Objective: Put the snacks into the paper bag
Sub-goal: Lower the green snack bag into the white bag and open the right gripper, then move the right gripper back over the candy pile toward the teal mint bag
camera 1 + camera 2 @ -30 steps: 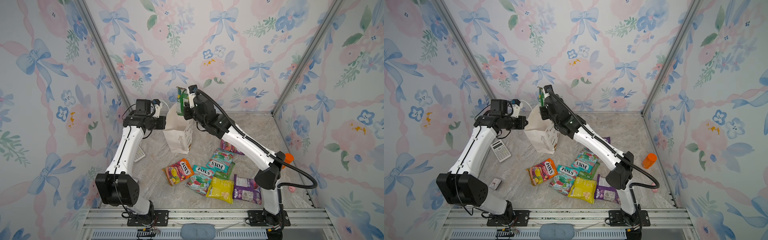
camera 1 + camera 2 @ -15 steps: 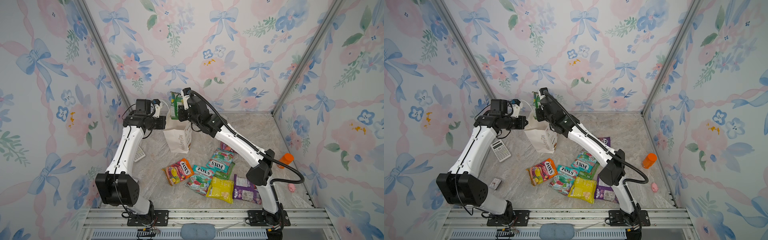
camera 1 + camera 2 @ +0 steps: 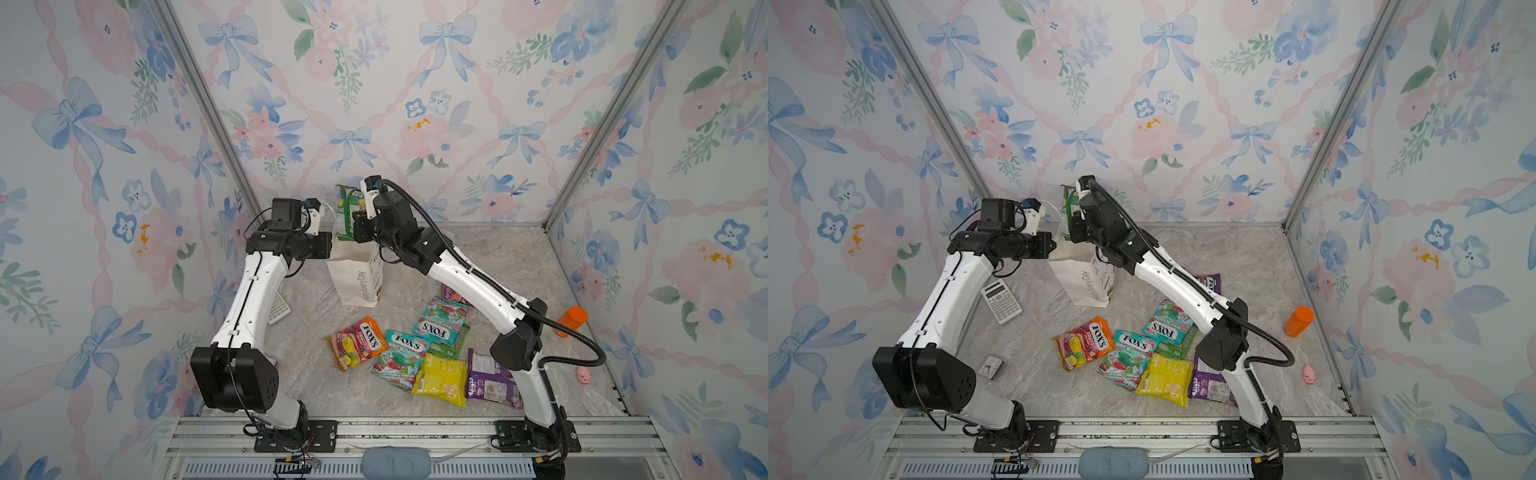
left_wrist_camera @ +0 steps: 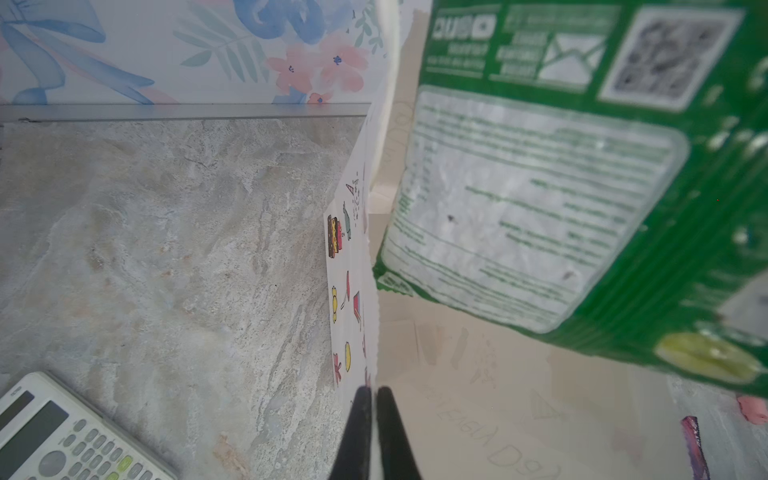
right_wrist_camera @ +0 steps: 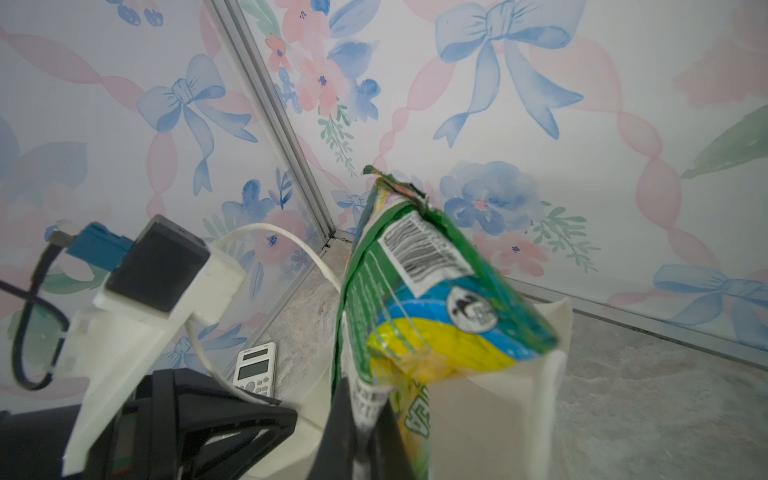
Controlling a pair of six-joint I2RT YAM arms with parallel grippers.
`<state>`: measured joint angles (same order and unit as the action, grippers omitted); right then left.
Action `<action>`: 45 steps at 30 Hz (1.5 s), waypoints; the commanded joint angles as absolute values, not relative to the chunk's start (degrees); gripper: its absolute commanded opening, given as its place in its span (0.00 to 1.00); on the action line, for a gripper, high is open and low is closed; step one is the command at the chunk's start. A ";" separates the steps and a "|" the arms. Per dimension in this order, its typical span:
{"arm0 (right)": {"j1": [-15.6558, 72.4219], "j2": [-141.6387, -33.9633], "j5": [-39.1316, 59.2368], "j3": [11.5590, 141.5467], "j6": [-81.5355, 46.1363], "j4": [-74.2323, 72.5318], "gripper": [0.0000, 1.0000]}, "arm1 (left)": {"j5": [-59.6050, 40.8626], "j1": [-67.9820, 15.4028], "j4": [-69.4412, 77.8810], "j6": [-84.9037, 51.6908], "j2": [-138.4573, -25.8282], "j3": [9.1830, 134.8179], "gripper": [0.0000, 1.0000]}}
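Floral walls enclose a marble floor; toward the back, left of centre in both top views, stands the white paper bag; the left gripper is pinched tight on the bag's rim; the right gripper is clamped on a green packet, held upright with its lower end at the bag's mouth; the other snacks lie clustered on the floor nearer the front, apart from the bag.

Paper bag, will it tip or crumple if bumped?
Probably light and tippy: the paper bag stands tall on a narrow base. Its thin wall likely flexes; the left gripper pinching its rim seems to steady it.
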<state>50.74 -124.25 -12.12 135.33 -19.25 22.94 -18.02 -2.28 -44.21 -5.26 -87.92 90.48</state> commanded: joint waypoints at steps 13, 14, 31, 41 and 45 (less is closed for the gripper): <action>49.84 -117.38 -8.86 125.43 -23.30 17.05 0.00 | -18.54 -1.93 -43.67 -6.33 -87.77 89.90 0.00; 49.83 -117.26 -8.75 125.33 -23.46 17.19 0.01 | -18.54 -1.89 -43.61 -6.33 -87.75 89.85 0.00; 46.55 -111.41 -1.61 120.06 -25.66 16.17 0.72 | -18.30 -1.76 -43.62 -6.17 -87.69 89.89 0.00; 43.66 -101.50 5.32 107.05 -26.62 16.77 0.73 | -17.95 -1.49 -43.63 -6.06 -87.62 89.80 0.00; 42.19 -94.40 5.83 96.00 -27.12 17.27 0.73 | -17.76 -1.41 -43.60 -6.07 -87.71 89.78 0.00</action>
<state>43.46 -99.13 4.25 100.77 -26.28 16.80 -17.82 -1.85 -44.21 -5.67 -87.92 90.41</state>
